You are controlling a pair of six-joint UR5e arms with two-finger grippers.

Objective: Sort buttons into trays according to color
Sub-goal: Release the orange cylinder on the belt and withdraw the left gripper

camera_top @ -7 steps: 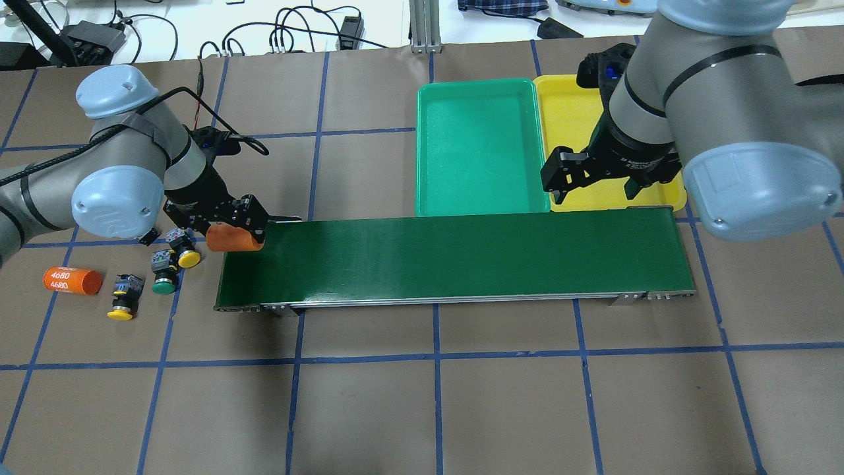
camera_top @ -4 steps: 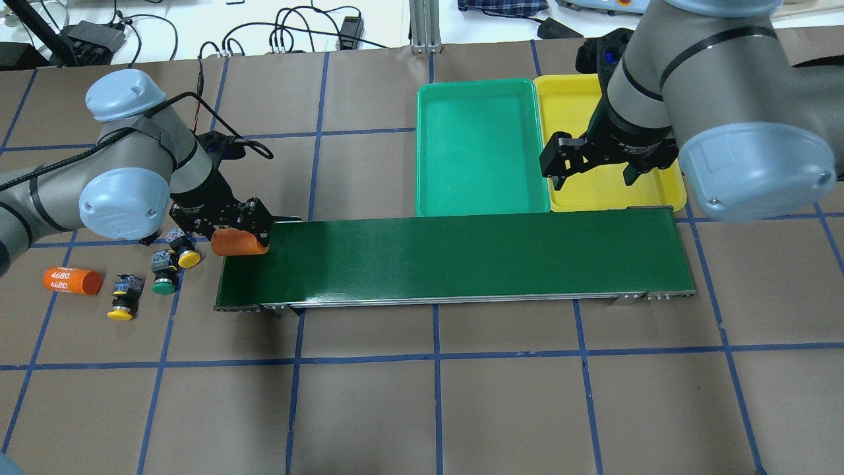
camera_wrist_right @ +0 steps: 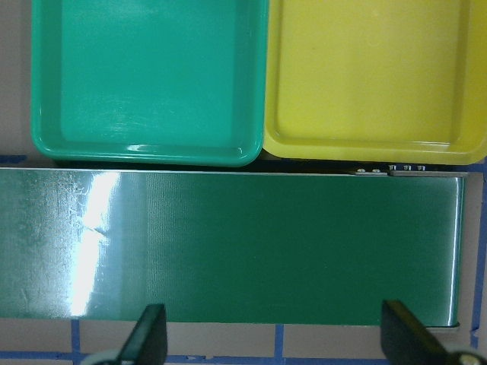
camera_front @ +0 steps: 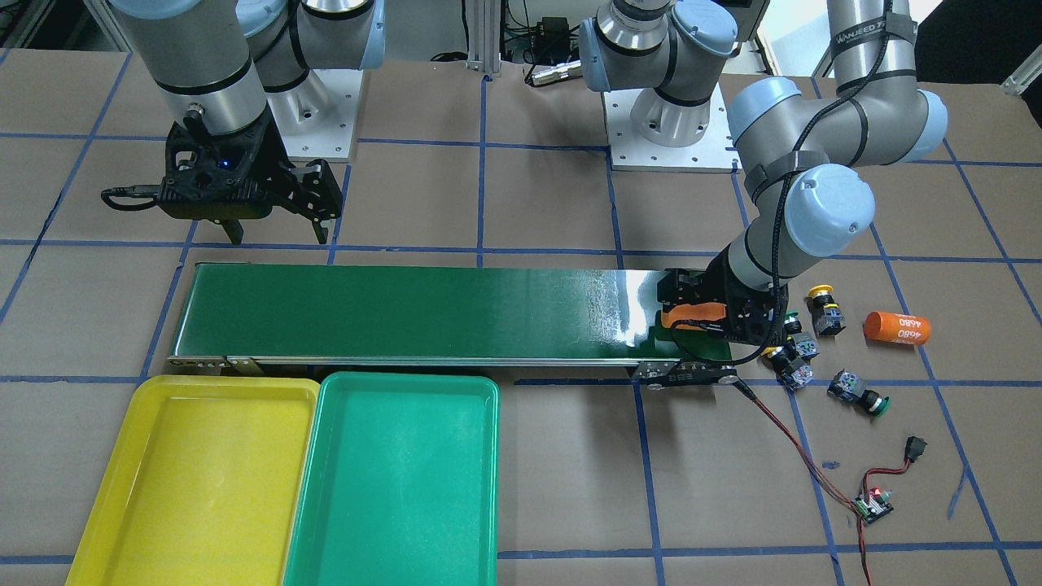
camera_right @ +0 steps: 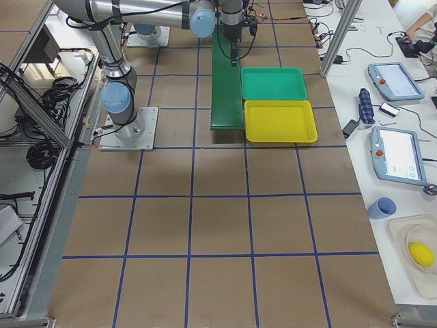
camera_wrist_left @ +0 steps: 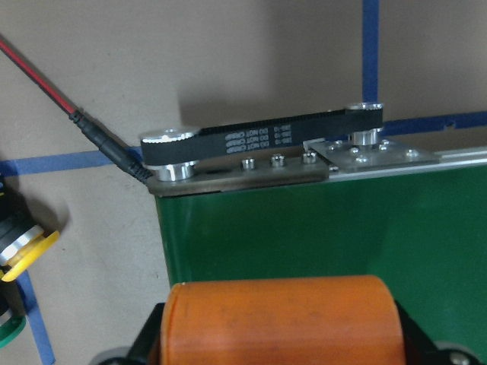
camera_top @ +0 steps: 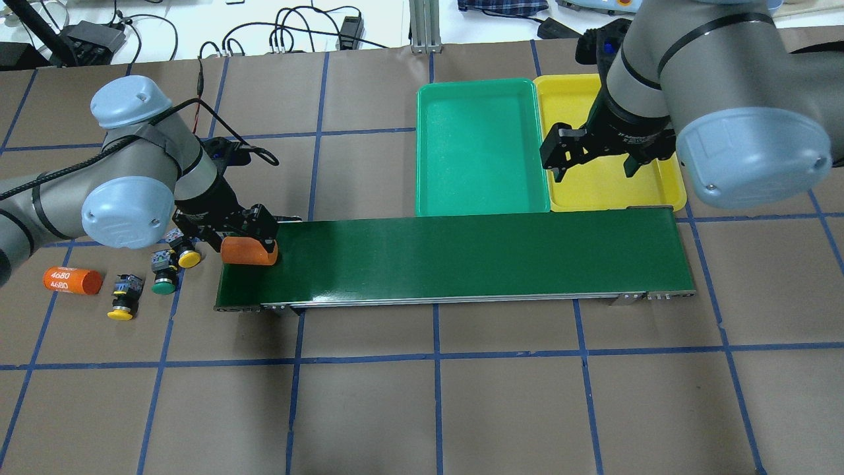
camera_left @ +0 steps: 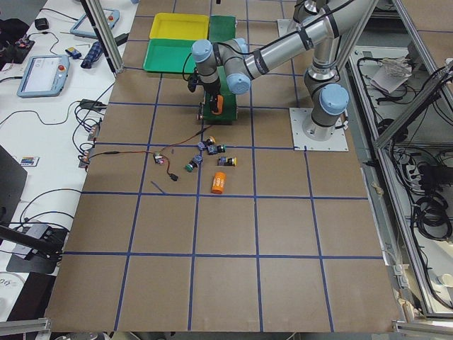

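Glossy plastic trays (camera_front: pixel 399 480), shiny belt (camera_front: pixel 407 309), matt paper tabletop (camera_front: pixel 570 488).

Plainly a robotics lab or test cell. Bench (camera_top: pixel 369 409) papered in brown and ruled into squares with blue tape (camera_top: pixel 435 359); two grey industrial arms (camera_front: pixel 814 203) bolted to it on white base plates (camera_front: pixel 700 159). Fenced by aluminium profile posts (camera_right: pixel 341 34), with coiled cables (camera_left: pixel 427 212) behind. Side table (camera_right: pixel 410 225) carrying teach pendants (camera_right: pixel 396 154). A small conveyor belt (camera_top: pixel 461 257) wired by red leads to a bare circuit board (camera_front: pixel 873 506). A power brick (camera_top: pixel 351 30) and black leads strewn past the bench's far edge.
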